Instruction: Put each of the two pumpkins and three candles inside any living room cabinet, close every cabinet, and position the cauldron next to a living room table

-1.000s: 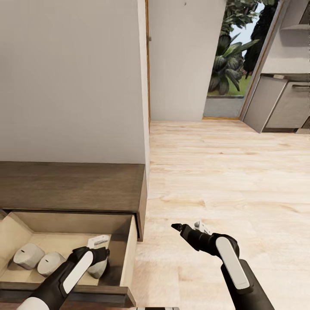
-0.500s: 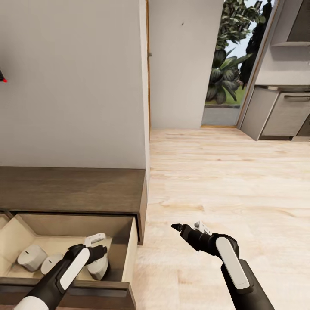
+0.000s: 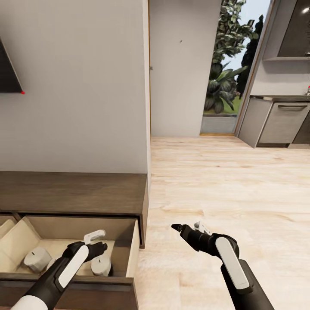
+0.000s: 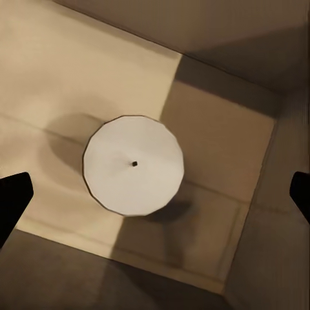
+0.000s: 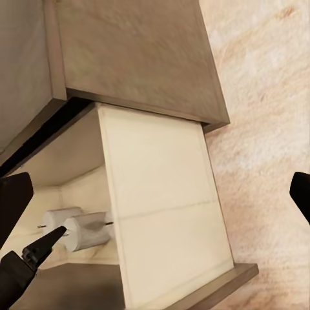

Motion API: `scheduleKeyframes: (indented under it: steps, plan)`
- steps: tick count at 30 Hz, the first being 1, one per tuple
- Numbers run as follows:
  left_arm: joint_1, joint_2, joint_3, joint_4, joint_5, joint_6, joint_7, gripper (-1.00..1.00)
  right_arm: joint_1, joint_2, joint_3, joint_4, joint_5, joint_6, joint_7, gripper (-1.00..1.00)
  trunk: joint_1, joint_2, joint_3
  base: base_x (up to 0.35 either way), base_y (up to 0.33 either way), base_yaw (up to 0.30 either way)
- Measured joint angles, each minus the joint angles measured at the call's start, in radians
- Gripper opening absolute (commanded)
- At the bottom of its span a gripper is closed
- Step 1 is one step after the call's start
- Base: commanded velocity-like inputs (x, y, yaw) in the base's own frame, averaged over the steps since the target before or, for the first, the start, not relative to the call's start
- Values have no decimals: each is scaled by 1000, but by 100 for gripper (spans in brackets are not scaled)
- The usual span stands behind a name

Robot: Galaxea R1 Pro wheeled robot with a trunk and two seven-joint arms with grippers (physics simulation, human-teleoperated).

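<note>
Head view, nearest: the left gripper point(image 3: 98, 242) hangs over the open drawer point(image 3: 129, 252) of the cabinet point(image 3: 73, 193), fingers spread wide and holding nothing; in the left wrist view its two dark fingertips point(image 4: 14, 197) stand far apart at either edge, with one candle point(image 4: 134, 165) upright on the drawer's pale floor between them, seen from above, wick at centre, touching neither tip. Three candles lie in the drawer: one point(image 3: 101, 265) just below the left gripper, near the right-hand wall; one point(image 3: 38, 259) further left; a third point(image 3: 54, 263) between them, partly hidden by the left arm. The right gripper point(image 3: 187, 226) hovers over the floor point(image 3: 224, 185) beside the cabinet's end, well apart from the drawer; its fingers are parted and it grips nothing; the right wrist view shows two candles point(image 5: 87, 232) against the drawer's pale side wall. Beyond: the cabinet's dark top against a wall point(image 3: 73, 86); a doorway point(image 3: 226, 73) onto greenery; grey kitchen units point(image 3: 280, 122) at far right.
</note>
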Motion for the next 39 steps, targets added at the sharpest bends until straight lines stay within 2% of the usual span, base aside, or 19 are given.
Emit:
scheduleKeyframes:
  steps: [3,4,6,12,14,20,36,39]
  plan:
    - [0,1,51,-29,6,46,-3,100,0,0,0,1,0,0,0,100,-1,1,12,0,0,0]
    - [3,2,83,-58,8,82,-5,100,0,0,0,1,0,0,0,100,-2,1,16,0,0,0]
    - [10,4,120,-106,10,121,-7,100,0,0,0,3,0,0,0,100,-3,1,23,-3,0,0]
    - [19,6,168,-235,14,151,-8,100,0,0,0,2,1,0,0,100,-5,3,46,-207,91,0]
    - [22,7,187,-282,13,180,-8,100,0,0,0,1,0,0,0,100,-6,3,54,-299,145,0]
    - [23,7,234,-302,14,232,-10,100,0,0,0,3,1,0,0,100,-8,5,77,-308,151,0]
    - [23,7,256,-292,16,237,-10,100,0,0,-1,-1,0,0,0,100,-16,8,139,-310,160,0]
    - [23,6,290,-290,17,237,-10,100,0,0,-1,-3,-1,0,0,100,-16,9,140,-291,217,-36]
